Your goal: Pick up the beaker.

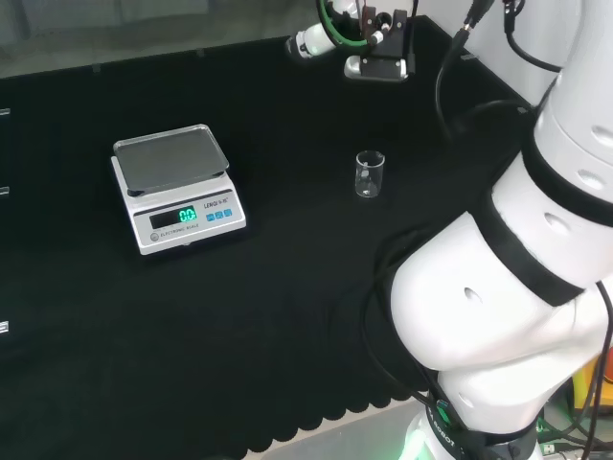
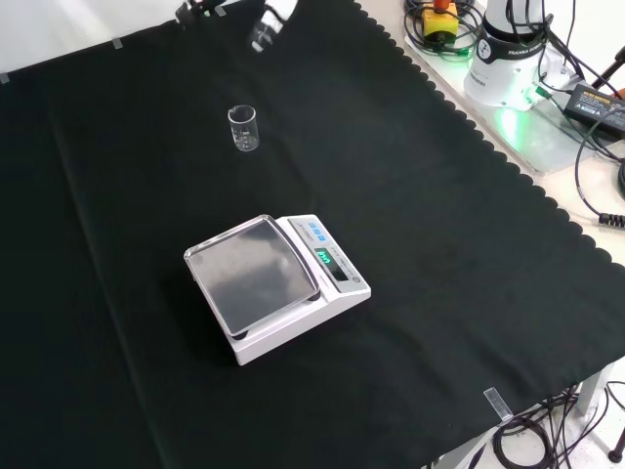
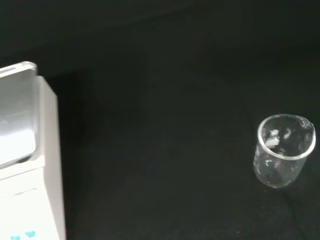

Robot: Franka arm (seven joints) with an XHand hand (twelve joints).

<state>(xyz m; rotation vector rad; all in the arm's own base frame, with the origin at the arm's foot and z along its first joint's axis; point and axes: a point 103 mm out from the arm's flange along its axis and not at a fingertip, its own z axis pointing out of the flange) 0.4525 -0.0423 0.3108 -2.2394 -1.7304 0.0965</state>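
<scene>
A small clear glass beaker (image 1: 369, 174) stands upright and empty on the black cloth, right of the middle in the head view. In the front view the beaker (image 2: 243, 128) is near the top, left of centre. The hand (image 1: 311, 40) hangs high at the top edge of the head view, well beyond the beaker and apart from it. Part of the hand (image 2: 268, 26) also enters the front view from the top, above the beaker. The wrist view looks down on the beaker (image 3: 284, 150) from a distance. Nothing is held.
A white electronic scale (image 1: 177, 187) with a steel pan and lit display stands left of the beaker in the head view, nearer in the front view (image 2: 273, 283). The arm's white links (image 1: 517, 278) stand at the head view's right. The arm's base (image 2: 508, 49) and cables lie beyond the cloth's scalloped edge.
</scene>
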